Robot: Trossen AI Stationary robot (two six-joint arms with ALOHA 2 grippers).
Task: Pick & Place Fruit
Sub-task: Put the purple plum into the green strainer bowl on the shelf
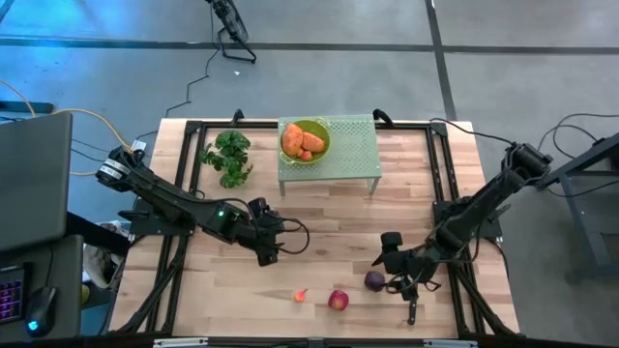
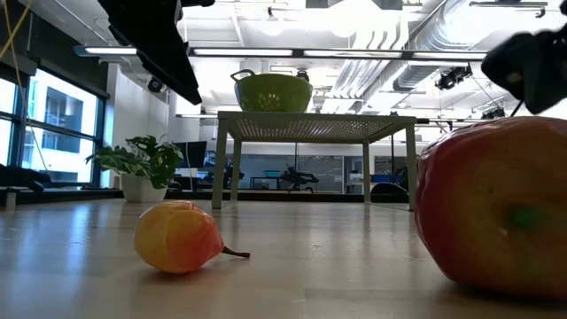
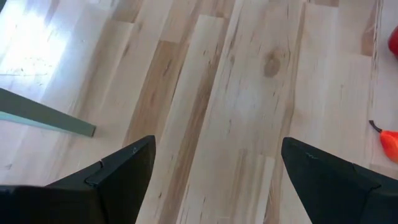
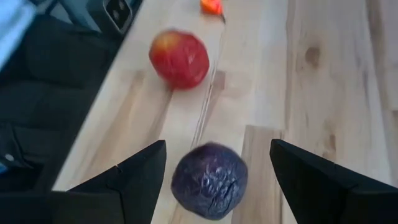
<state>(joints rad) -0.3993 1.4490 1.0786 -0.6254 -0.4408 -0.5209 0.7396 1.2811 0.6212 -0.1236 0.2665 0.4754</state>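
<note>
A dark purple plum (image 4: 209, 180) lies on the table near its near edge, and my right gripper (image 4: 217, 148) hovers open with one finger on either side of it, touching nothing. In the high view the right gripper (image 1: 392, 275) sits just right of the plum (image 1: 373, 280). A red apple (image 1: 338, 300) and a tiny orange-red piece (image 1: 301, 296) rest on the table to the plum's left. Two orange oblong pieces (image 1: 303, 141) lie in a green bowl (image 1: 322, 134). My left gripper (image 1: 269, 253) is open over bare wood at mid-table.
The bowl stands on a green perforated stand (image 1: 353, 150) at the far edge, with a leafy plant (image 1: 227, 155) to its left. A slim knife (image 1: 412, 309) lies near the right gripper. Bare wood spreads between the two arms.
</note>
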